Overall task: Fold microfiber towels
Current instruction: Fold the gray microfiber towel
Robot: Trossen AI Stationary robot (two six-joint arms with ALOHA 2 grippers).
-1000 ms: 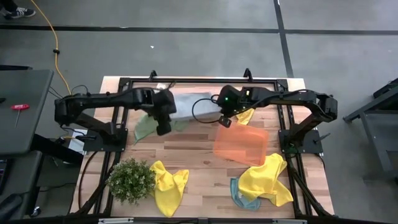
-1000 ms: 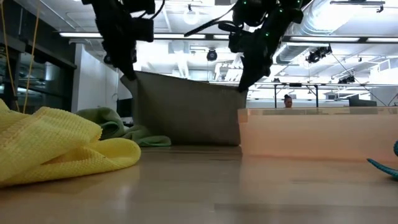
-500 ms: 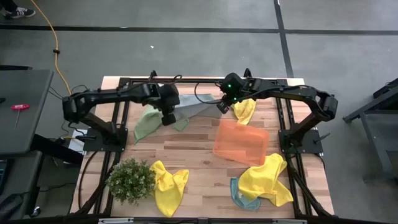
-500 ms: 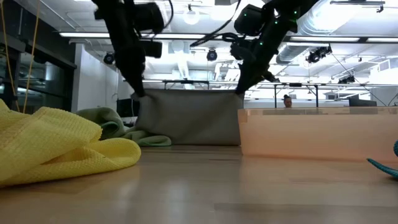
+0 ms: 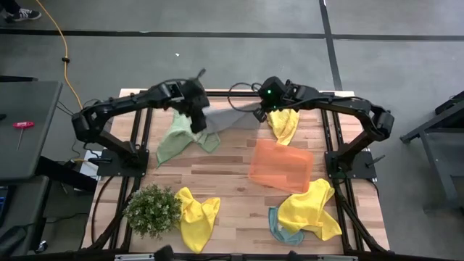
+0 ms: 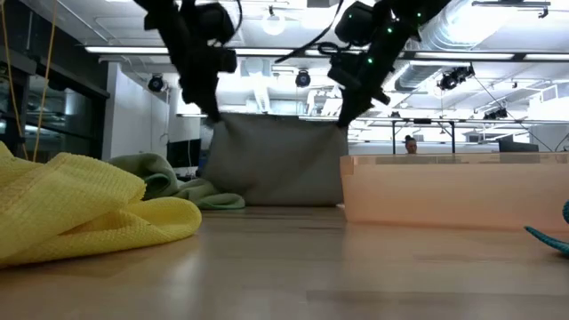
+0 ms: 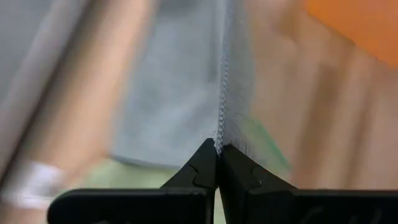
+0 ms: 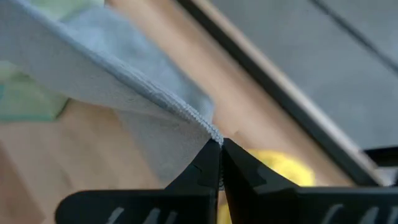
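From table height the far edge of the table (image 6: pixel 267 267) is hidden behind the hanging grey towel (image 6: pixel 277 160) and the orange tray (image 6: pixel 453 191), and the left wrist view is smeared, so the pale green towel (image 5: pixel 176 141) under it is only a soft patch there. The bottom hem of the grey towel looks to rest on the wood, though I can't be sure.

The grey towel hangs as a flat, taut sheet at the far middle of the table, stretched between both arms. The left gripper (image 5: pixel 197 119) pinches its left top corner with fingers closed tight on the stitched edge; the right gripper (image 5: pixel 261 114) does the same at the right corner.

Yellow towels lie crumpled at the near left (image 5: pixel 196 216), near right (image 5: pixel 310 209) and far right (image 5: pixel 284 125). A potted plant (image 5: pixel 153 209) sits near left.
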